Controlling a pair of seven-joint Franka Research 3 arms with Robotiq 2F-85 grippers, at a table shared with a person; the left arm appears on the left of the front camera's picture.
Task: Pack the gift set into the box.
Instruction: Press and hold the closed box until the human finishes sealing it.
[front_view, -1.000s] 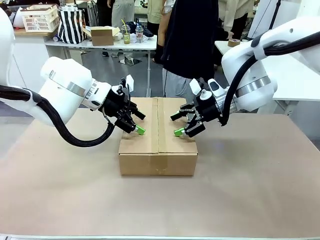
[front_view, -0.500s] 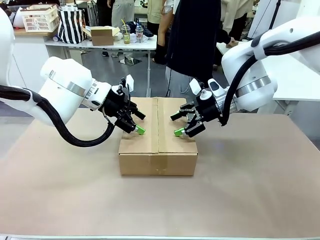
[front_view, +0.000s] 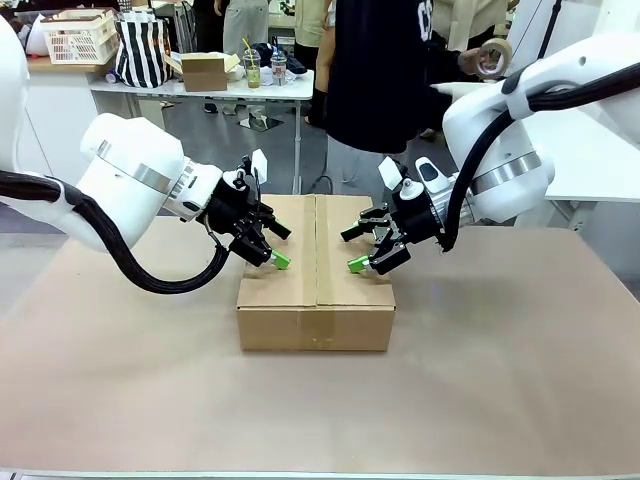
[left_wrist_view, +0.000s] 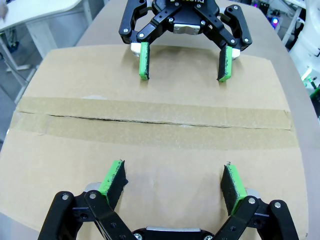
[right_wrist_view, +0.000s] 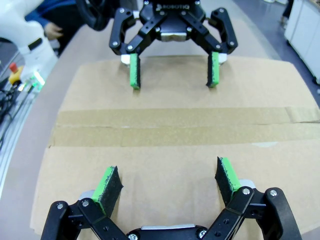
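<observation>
**Open grippers poised over the sealed carton**

The left gripper (front_view: 272, 248) and right gripper (front_view: 358, 250) both have their jaws spread wide, holding nothing. Each is close over a top flap of the box (front_view: 315, 300), either side of the tape seam (left_wrist_view: 150, 122). The box sits closed mid-table (front_view: 500, 380). It is stiff corrugated card, likely light. Its flat faces offer little grip, so the flap edges look best. Both arms reach inward, wrists tipped down.

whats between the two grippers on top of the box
Only the brown tape along the centre seam of the box runs between the left gripper and the right gripper; the cardboard there is otherwise bare, as the left wrist view shows.
</observation>
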